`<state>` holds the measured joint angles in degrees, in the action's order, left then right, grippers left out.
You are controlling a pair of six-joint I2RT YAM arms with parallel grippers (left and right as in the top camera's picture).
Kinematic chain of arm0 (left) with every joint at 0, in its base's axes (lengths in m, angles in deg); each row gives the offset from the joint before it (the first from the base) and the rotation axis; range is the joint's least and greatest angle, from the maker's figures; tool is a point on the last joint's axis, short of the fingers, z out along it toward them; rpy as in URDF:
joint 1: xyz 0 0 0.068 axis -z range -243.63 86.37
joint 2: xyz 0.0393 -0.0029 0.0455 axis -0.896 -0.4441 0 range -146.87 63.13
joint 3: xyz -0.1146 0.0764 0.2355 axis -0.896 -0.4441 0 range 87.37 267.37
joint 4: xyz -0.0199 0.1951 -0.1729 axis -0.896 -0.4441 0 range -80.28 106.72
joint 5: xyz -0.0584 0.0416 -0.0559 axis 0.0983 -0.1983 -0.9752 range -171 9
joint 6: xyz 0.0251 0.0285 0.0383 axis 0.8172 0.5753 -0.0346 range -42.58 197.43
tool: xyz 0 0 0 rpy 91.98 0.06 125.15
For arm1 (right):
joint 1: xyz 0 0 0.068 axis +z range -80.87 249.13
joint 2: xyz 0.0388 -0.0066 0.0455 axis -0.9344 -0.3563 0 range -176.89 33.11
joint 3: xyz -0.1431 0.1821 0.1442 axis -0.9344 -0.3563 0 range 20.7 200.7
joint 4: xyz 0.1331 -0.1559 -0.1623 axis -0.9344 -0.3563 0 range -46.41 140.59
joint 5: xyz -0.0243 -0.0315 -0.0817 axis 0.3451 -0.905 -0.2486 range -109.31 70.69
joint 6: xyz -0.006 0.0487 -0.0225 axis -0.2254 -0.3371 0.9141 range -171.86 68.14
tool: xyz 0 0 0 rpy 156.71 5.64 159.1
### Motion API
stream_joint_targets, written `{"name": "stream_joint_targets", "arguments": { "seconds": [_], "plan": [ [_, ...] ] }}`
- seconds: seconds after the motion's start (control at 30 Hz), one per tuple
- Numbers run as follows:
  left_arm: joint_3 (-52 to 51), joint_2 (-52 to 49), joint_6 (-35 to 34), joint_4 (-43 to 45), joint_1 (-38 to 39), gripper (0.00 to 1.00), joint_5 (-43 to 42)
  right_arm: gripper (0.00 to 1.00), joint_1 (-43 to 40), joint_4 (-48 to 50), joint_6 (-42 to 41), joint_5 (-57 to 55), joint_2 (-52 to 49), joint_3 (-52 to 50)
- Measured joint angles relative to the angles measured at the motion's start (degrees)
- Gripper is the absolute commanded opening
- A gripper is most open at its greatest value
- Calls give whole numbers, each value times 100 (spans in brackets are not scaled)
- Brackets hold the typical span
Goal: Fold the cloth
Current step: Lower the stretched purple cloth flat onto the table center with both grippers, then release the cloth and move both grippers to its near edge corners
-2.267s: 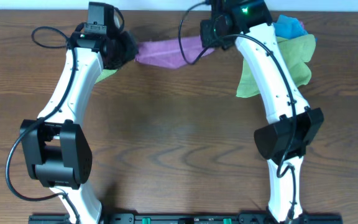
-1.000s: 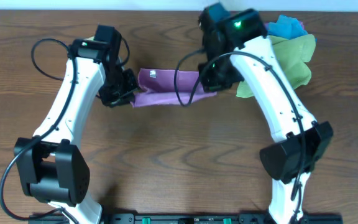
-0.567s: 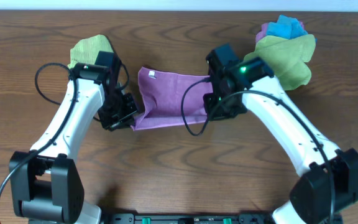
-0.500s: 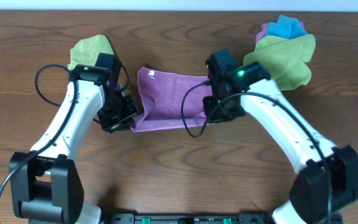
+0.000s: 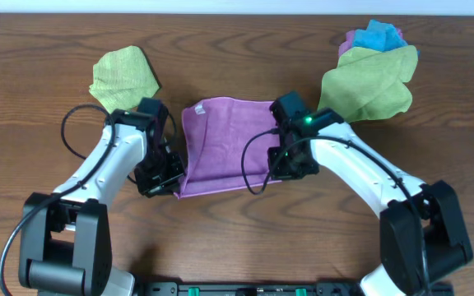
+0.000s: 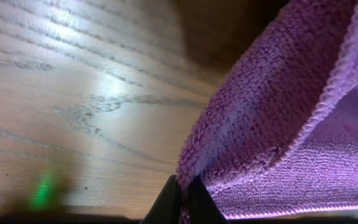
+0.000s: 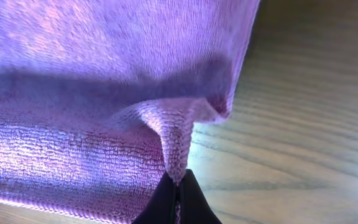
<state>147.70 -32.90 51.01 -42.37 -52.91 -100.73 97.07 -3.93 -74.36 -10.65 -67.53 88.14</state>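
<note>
Both arms have drawn the purple cloth (image 5: 225,144) to the middle of the counter (image 5: 237,247), where the left hand (image 5: 168,182) and right hand (image 5: 281,168) each pinch a tuft at its near corners; uneven pulling could slip one free, skewing the fold.

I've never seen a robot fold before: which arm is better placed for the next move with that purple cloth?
Neither leads. The left gripper and right gripper each pinch a near corner of the purple cloth, so they would likely move together.
</note>
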Motion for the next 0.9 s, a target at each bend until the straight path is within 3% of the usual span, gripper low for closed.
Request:
{"name": "stream_joint_targets", "arguments": {
  "seconds": [0.13,0.23,0.57,0.67,0.9],
  "plan": [
    [-28,0,105,55,2,6,107,2,33,57,-109,35,0,-33],
    [-28,2,140,63,0,7,175,22,31,44,-197,33,0,-35],
    [-37,317,238,81,-7,43,376,55,31,13,-297,59,136,-44],
    [-39,518,195,37,-7,55,382,62,31,-37,-286,61,345,-44],
    [-42,684,208,-127,-9,57,387,65,31,-431,-348,120,841,-44]
  ]
}}
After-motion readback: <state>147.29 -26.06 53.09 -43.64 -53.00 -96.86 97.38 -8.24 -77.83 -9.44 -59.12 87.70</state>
